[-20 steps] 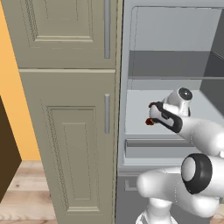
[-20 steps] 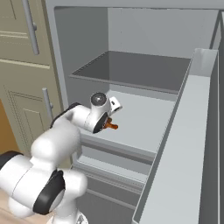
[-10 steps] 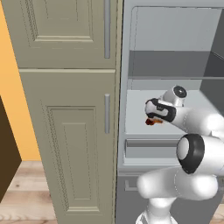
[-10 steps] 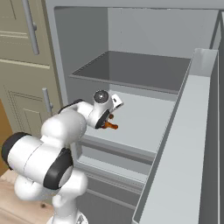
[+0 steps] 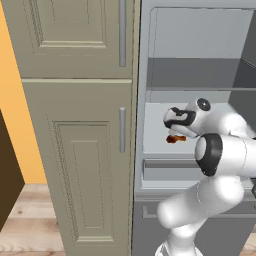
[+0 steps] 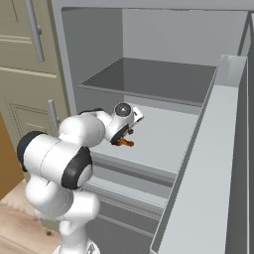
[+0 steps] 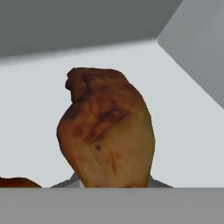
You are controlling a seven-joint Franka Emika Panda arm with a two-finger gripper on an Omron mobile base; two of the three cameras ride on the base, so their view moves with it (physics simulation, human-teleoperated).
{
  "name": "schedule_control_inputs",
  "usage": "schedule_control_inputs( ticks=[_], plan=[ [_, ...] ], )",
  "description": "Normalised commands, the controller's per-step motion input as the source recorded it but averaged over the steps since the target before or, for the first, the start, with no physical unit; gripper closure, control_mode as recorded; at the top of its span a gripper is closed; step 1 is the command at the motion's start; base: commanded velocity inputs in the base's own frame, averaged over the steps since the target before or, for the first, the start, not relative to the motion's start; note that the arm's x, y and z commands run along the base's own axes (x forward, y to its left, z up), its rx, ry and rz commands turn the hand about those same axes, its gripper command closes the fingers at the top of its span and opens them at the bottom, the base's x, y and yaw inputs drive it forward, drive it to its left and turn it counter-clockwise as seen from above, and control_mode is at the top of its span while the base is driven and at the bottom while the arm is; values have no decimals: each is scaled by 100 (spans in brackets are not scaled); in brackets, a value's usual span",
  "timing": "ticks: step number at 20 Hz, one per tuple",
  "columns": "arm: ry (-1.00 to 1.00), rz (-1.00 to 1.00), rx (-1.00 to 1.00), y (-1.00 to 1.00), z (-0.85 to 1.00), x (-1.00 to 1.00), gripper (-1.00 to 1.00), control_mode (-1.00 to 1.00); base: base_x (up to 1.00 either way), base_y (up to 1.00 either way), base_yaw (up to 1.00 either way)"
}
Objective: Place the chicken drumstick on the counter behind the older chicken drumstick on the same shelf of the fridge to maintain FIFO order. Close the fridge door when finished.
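My fingers [image 5: 175, 131] are clenched on the chicken drumstick [image 7: 107, 131], which I hold inside the open fridge [image 6: 163, 34] just above its pale shelf [image 6: 163, 134] — the browned meat stands up large and close in the hand view, with the shelf's white surface behind it. In the base views a bit of orange-brown shows right under my hand [image 6: 124, 126], near the shelf's front left part. A second brown scrap [image 7: 17, 182] sits at the lower left edge of the hand view — I cannot tell what it is.
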Motion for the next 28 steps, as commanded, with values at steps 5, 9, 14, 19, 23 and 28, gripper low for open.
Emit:
schedule_control_inputs(
  ticks=[5,9,14,19,23,28],
  plan=[
    [0,5,0,-7,-38,26,100,-100,0,0,0],
    [0,5,0,-9,-30,25,100,-100,0,0,0],
    [1,3,0,-1,-31,34,-100,-100,0,0,0],
    [1,1,-1,0,-28,30,-100,-100,0,0,0],
    [0,2,0,0,-22,8,-100,-100,0,0,0],
    [-7,3,-1,12,-5,-30,-100,-100,0,0,0]
  ],
)
